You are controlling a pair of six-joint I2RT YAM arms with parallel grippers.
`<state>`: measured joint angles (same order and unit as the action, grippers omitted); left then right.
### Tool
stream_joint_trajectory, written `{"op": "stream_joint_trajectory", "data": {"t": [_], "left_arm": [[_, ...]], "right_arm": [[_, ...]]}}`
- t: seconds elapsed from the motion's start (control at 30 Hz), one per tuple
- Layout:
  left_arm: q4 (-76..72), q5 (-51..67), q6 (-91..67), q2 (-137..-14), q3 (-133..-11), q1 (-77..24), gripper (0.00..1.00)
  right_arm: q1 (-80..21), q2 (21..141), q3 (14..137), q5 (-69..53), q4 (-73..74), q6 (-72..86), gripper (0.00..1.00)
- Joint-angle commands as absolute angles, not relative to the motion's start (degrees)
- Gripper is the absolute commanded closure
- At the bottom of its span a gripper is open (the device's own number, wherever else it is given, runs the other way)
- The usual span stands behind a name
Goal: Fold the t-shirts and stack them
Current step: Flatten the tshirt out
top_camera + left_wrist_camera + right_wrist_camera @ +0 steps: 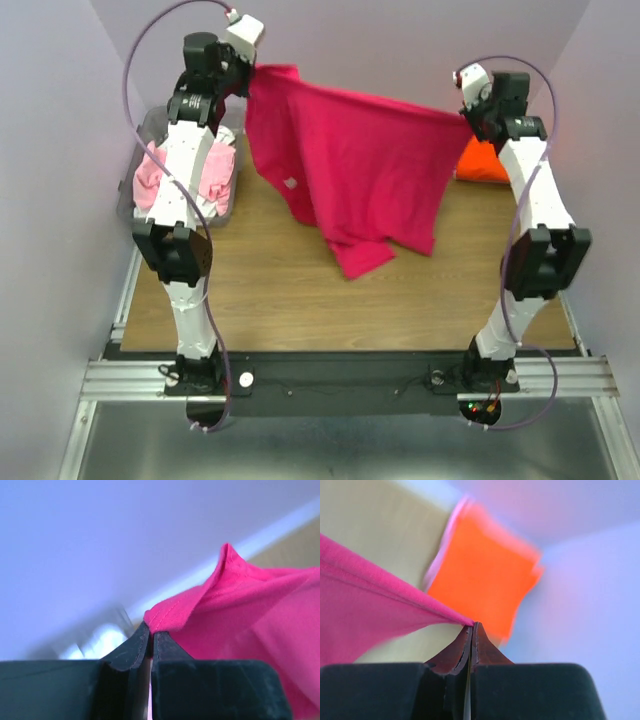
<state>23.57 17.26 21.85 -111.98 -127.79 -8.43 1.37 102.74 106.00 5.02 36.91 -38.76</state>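
A deep magenta t-shirt [350, 165] hangs spread in the air between both arms, its lower part drooping toward the wooden table [300, 290]. My left gripper [245, 75] is shut on its upper left corner; in the left wrist view the hem of the magenta t-shirt [250, 600] sits pinched at the left gripper [151, 630]. My right gripper [468, 112] is shut on the upper right corner; the right wrist view shows the magenta t-shirt [370, 605] pulled taut from the right gripper [472, 626]. A folded orange t-shirt [485, 160] [485, 575] lies at the table's back right.
A clear plastic bin [150, 130] at the back left holds pale pink [150, 180] and white shirts, partly behind the left arm. Lilac walls close in at the back and sides. A metal rail runs along the near edge by the arm bases.
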Motion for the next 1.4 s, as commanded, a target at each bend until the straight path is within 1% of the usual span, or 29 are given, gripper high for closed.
{"op": "stream_joint_trajectory", "data": {"t": [0.0,0.07,0.1,0.13,0.2,0.3,0.4,0.43,0.47,0.5,0.53,0.57,0.6,0.63,0.67,0.7,0.73,0.83,0.9,0.93,0.97,1.07,1.1,1.13,1.17,1.2,1.23,1.27,1.37], "left_arm": [[7.6,9.8,17.4,-119.2,-148.4,-5.5,1.0],[0.0,8.7,17.3,-118.3,-146.4,-5.3,1.0],[-10.0,8.3,17.8,-115.4,-143.4,-5.1,1.0],[-14.4,7.6,17.8,-113.7,-137.6,-5.0,1.0],[-19.8,7.3,18.5,-110.9,-135.7,-4.6,1.0],[-20.4,7.6,18.4,-109.9,-137.7,-3.4,1.0],[-19.6,11.5,17.5,-106.2,-133.8,-1.6,1.0],[-18.3,15.3,18.7,-104.7,-128.2,-1.4,1.0],[-17.4,16.8,19.7,-103.0,-124.3,-1.4,1.0],[-16.6,18.4,20.1,-98.8,-119.8,-1.4,1.0],[-16.3,20.1,21.5,-96.6,-109.7,-1.4,1.0],[-15.5,24.3,23.3,-94.4,-104.4,-1.4,1.0],[-14.6,25.8,24.5,-89.8,-98.6,-1.6,1.0],[-14.2,26.6,25.0,-87.6,-93.2,-1.7,1.0],[-13.1,27.8,27.2,-85.5,-83.0,-1.8,1.0],[-9.9,28.2,28.6,-82.0,-78.4,-2.0,1.0],[-7.8,30.0,32.0,-80.4,-70.5,-2.1,1.0],[1.9,32.4,36.7,-74.8,-58.9,-2.5,1.0],[8.0,33.9,41.9,-71.0,-55.5,-2.5,1.0],[14.6,35.7,44.2,-69.8,-53.2,-2.5,1.0],[18.7,36.6,47.3,-68.6,-52.6,-2.4,1.0],[38.1,39.5,61.6,-63.8,-51.1,-2.7,1.0],[47.4,39.3,64.7,-61.5,-50.8,-3.0,0.96],[50.9,38.7,69.5,-60.3,-50.7,-3.2,0.86],[55.8,36.8,70.6,-57.9,-50.9,-3.3,0.59],[57.1,35.7,70.8,-56.7,-51.1,-3.3,0.46],[58.2,35.1,70.8,-55.6,-51.6,-3.3,0.29],[58.9,34.2,70.5,-53.8,-52.5,-3.3,0.02],[56.7,34.8,67.6,-53.5,-55.1,-3.3,0.01]], "right_arm": [[3.7,112.8,132.0,12.0,28.0,-35.2,0.99],[3.7,117.2,142.9,13.3,27.6,-34.8,0.99],[3.7,119.2,150.7,13.3,26.9,-34.7,1.0],[3.7,121.2,153.8,13.4,26.1,-34.8,0.99],[3.7,120.5,154.7,13.2,23.7,-35.1,0.99],[3.7,113.5,143.3,12.2,14.3,-35.3,0.99],[3.7,106.8,131.7,9.8,12.7,-35.5,0.99],[3.7,105.2,125.1,9.1,12.7,-36.2,0.99],[3.7,104.0,125.1,9.1,12.5,-36.5,0.99],[3.7,100.9,118.8,8.2,12.5,-37.3,0.99],[3.7,99.4,114.4,7.4,12.4,-38.6,0.99],[3.7,97.6,110.4,6.3,12.3,-39.5,1.0],[3.7,94.0,102.0,3.7,12.3,-41.6,0.99],[3.7,91.9,97.6,2.5,12.2,-43.2,0.99],[3.7,90.0,93.7,1.1,12.0,-44.5,0.99],[3.7,88.5,85.7,-1.7,12.0,-46.8,0.99],[3.7,84.9,82.2,-3.3,12.0,-48.1,0.99],[3.7,77.5,67.5,-4.7,12.3,-54.1,0.99],[3.7,73.3,61.2,-4.2,13.1,-57.3,0.99],[3.7,69.0,55.3,-3.7,13.4,-60.2,0.99],[3.7,69.0,53.1,-3.7,14.8,-61.4,0.99],[3.7,57.7,48.4,-8.9,30.2,-67.6,0.99],[3.7,55.6,47.9,-9.8,41.4,-69.5,0.98],[3.7,54.1,47.7,-10.2,46.4,-73.3,0.84],[3.7,51.4,47.6,-9.9,51.2,-73.1,0.52],[3.7,50.5,47.5,-9.4,52.4,-72.4,0.39],[3.7,49.9,48.0,-9.0,53.2,-72.3,0.31],[3.7,49.8,49.8,-9.1,53.4,-71.7,0.27],[3.7,55.7,54.7,-12.7,53.4,-66.4,0.26]]}}
